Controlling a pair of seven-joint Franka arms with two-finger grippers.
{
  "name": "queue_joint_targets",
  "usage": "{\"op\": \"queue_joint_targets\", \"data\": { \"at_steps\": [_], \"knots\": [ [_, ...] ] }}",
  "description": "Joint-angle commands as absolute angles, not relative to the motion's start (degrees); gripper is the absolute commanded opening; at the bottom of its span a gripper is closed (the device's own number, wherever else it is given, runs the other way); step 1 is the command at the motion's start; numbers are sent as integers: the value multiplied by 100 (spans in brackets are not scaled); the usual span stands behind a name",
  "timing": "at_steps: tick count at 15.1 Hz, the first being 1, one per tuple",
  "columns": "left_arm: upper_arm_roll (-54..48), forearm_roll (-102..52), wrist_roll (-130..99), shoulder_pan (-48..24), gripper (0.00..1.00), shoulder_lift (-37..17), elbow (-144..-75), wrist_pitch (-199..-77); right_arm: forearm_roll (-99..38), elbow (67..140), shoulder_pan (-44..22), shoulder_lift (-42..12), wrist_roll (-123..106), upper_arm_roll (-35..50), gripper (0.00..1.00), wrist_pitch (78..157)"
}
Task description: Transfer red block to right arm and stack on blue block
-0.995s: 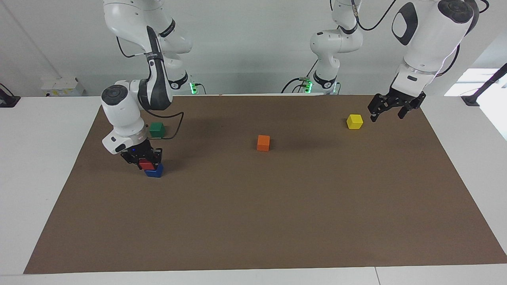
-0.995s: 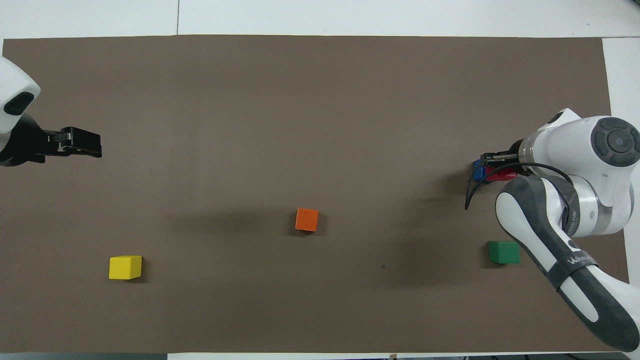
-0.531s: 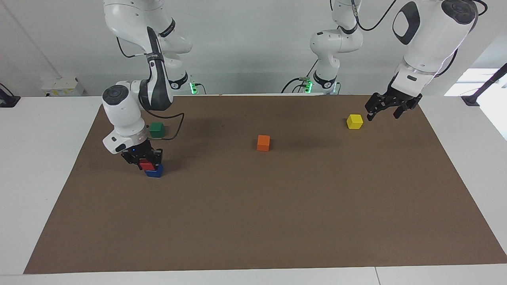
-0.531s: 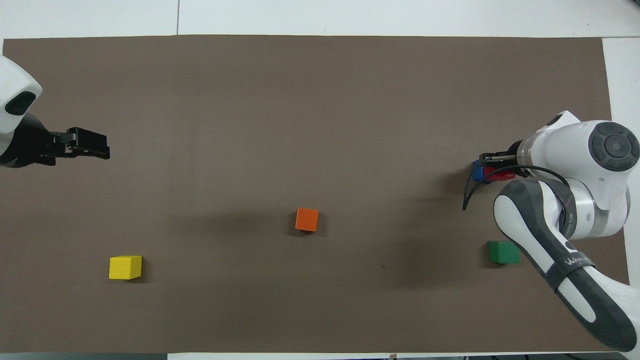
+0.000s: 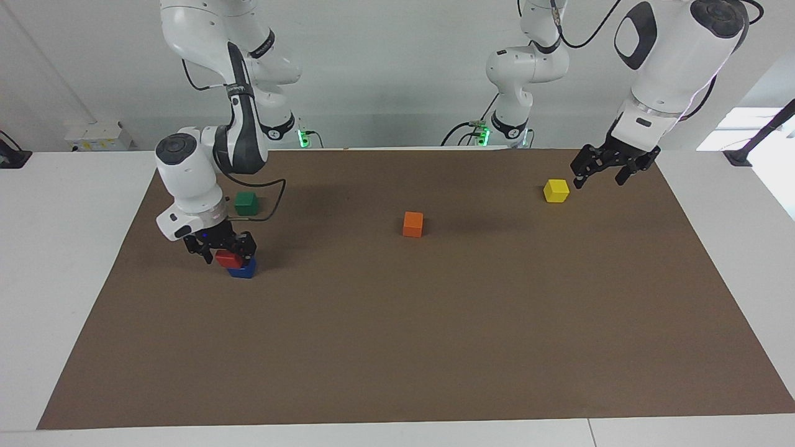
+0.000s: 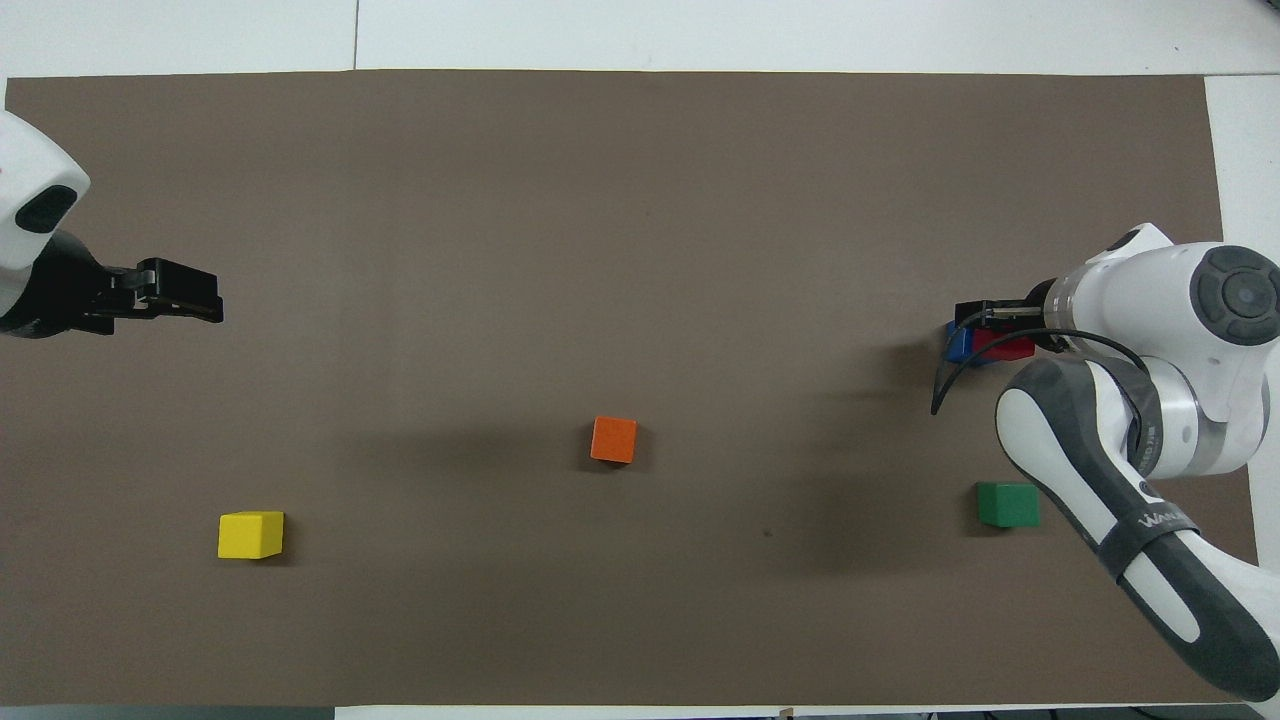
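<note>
The red block (image 5: 228, 258) rests on top of the blue block (image 5: 243, 269) at the right arm's end of the brown mat; both also show in the overhead view, the red block (image 6: 1005, 346) and the blue block (image 6: 959, 346). My right gripper (image 5: 226, 254) (image 6: 978, 328) hangs low around the red block with its fingers a little apart from the block's sides, open. My left gripper (image 5: 597, 181) (image 6: 205, 303) is open and empty, up in the air beside the yellow block (image 5: 556, 190) at the left arm's end.
An orange block (image 5: 413, 224) lies mid-mat. A green block (image 5: 246, 203) lies nearer to the robots than the stack, close to the right arm's forearm and cable. The yellow block (image 6: 250, 534) lies near the left arm's end. The mat (image 5: 435, 347) is bare farther out.
My right gripper has let go of the red block and shifted slightly up and away; the block stays on the blue one. My left gripper has stayed about where it was.
</note>
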State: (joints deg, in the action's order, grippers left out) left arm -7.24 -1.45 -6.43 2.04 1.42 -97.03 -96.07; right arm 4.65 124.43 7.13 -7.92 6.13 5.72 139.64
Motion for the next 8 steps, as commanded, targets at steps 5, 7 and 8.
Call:
{"op": "queue_joint_targets", "data": {
  "at_steps": [5, 7, 8],
  "knots": [
    [-633, -220, -624, 149, 100, 158, -9633, -9545, 589, 11490, 738, -730, 625, 659, 100, 12599],
    [-633, -220, -624, 158, 100, 211, -9677, -9475, 563, 10989, 729, -721, 379, 668, 100, 11921],
    [-642, -220, -615, 158, 100, 220, -9685, -9483, 545, 10804, 729, -677, 300, 677, 100, 11648]
  ]
}}
